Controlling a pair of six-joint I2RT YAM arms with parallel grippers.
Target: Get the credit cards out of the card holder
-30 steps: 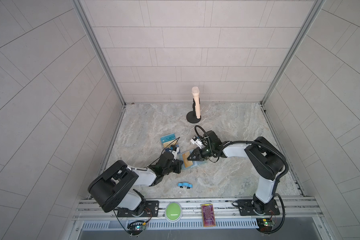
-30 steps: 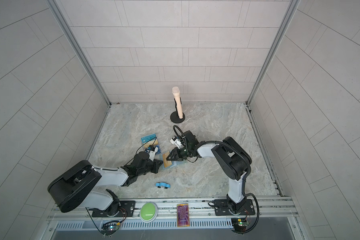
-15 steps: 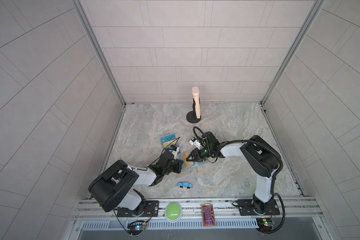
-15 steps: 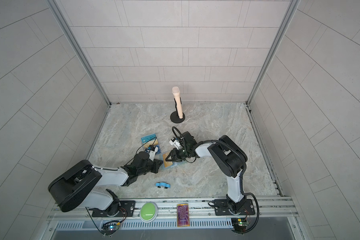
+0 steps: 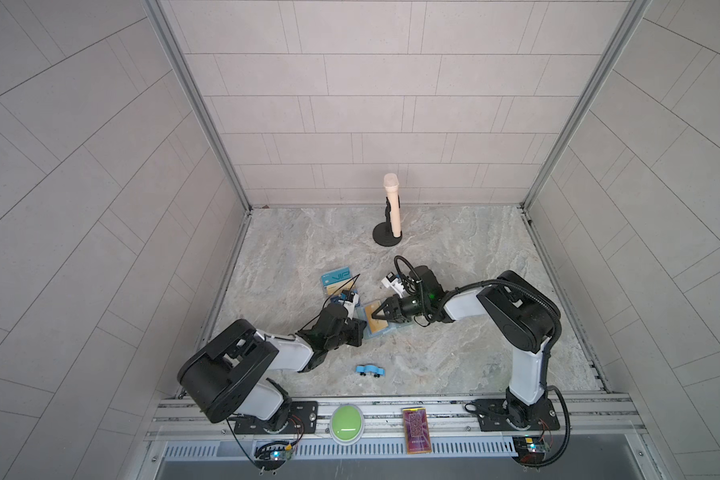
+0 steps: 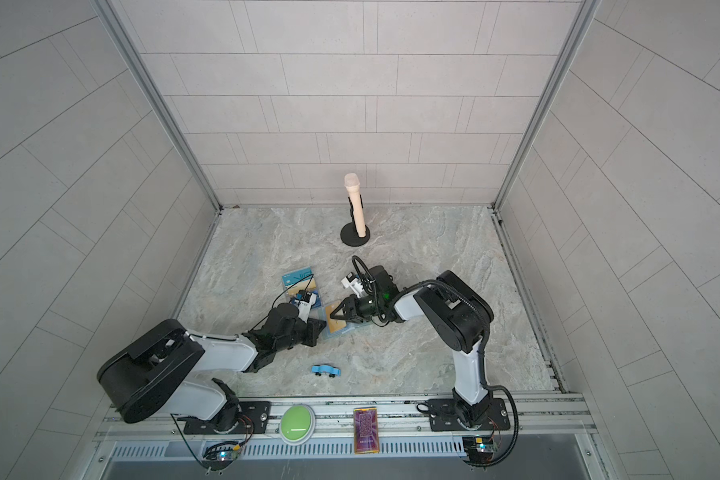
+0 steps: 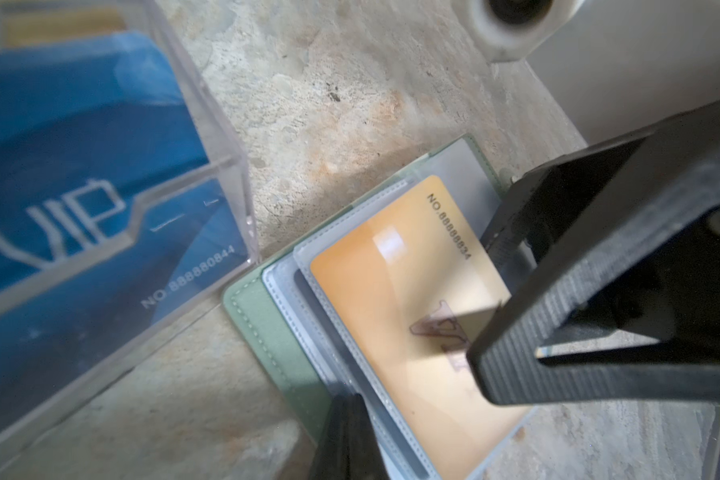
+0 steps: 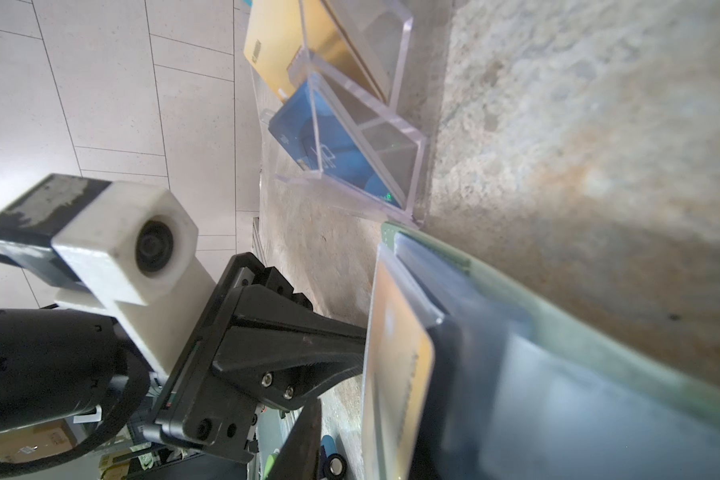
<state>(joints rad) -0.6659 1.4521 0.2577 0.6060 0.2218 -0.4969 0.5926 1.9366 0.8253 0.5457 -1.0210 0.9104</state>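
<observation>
Furthest left on the marble table (image 5: 454, 257) is a clear stand (image 7: 242, 187) w/ a blue VIP card (image 7: 80, 216) in its front slot and a gold card (image 8: 275, 54) in a slot behind. Next, the L gripper (image 5: 360, 330) lies low over the table, clenched, tips at the edge of the card holder (image 7: 267, 316); can't tell if a page is pinched btwn them. The holder lies open near mid-table, green cover down, clear sleeves up, 1 corner just beside the stand's corner. The tan card (image 7: 395, 299) sits in the top sleeve, face up, a printed no. along 1 edge. In the R wrist view that sleeve stands a bit off the pale blue pages (image 8: 599, 415) under it. The R gripper (image 5: 373, 317) is over the holder from the right, jaws partly apart: 1 finger (image 7: 558, 353) rests on the card's face, the other is at the card's edge; can't tell if anything is gripped. A small blue toy car (image 5: 370, 370) lies nearer the front rail, apart from the holder. A mic (image 5: 393, 203) stands upright on a round black base, well behind.
</observation>
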